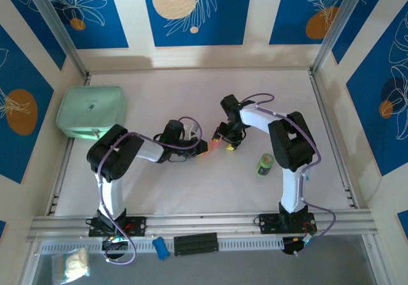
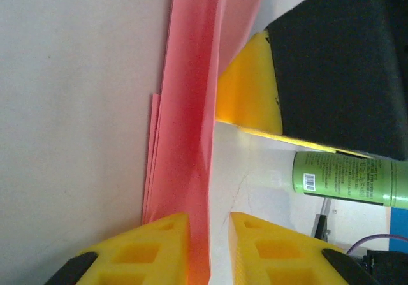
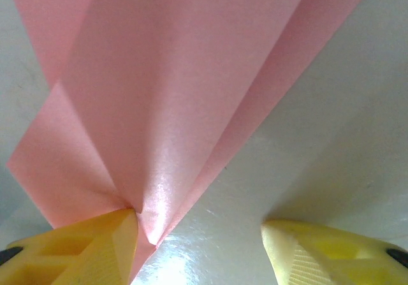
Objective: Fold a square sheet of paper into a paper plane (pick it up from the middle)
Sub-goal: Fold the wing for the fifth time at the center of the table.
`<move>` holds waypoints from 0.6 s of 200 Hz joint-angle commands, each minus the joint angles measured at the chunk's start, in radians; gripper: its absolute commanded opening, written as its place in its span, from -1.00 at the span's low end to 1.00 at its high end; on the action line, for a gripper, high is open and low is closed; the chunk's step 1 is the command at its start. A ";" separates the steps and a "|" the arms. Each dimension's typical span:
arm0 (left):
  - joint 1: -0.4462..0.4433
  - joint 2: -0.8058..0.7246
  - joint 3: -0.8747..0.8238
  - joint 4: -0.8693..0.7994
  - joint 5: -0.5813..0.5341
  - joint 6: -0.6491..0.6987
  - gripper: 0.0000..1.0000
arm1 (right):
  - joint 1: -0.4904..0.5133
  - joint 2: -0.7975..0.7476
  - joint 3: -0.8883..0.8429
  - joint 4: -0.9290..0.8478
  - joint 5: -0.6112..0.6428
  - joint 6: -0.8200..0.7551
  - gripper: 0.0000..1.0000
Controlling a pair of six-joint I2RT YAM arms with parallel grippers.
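The square sheet of paper stands folded into a long narrow pink paper plane (image 2: 188, 106) on the white table, between the two grippers (image 1: 215, 145). My left gripper (image 2: 209, 218) is open a little. The paper's edge lies against one yellow finger (image 2: 159, 247) and a gap separates it from the other. My right gripper (image 3: 199, 224) is partly open over the spread pink folds (image 3: 166, 74). The paper touches only its left finger (image 3: 95, 247). One of the right gripper's yellow fingers (image 2: 248, 94) rests beside the paper in the left wrist view.
A small green can (image 1: 265, 164) stands on the table just right of the right gripper, and the left wrist view also catches the can (image 2: 347, 178). A mint-green rounded case (image 1: 91, 111) sits at the far left. Walls enclose the white table (image 1: 191, 100).
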 commanded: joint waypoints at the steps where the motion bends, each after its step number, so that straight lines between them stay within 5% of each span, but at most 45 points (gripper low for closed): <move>1: 0.017 -0.051 -0.017 -0.045 -0.050 0.048 -0.50 | 0.002 0.127 -0.051 0.071 0.127 0.002 0.16; 120: -0.042 -0.078 0.081 -0.261 -0.074 0.280 -0.34 | 0.004 0.145 -0.045 0.062 0.123 0.005 0.12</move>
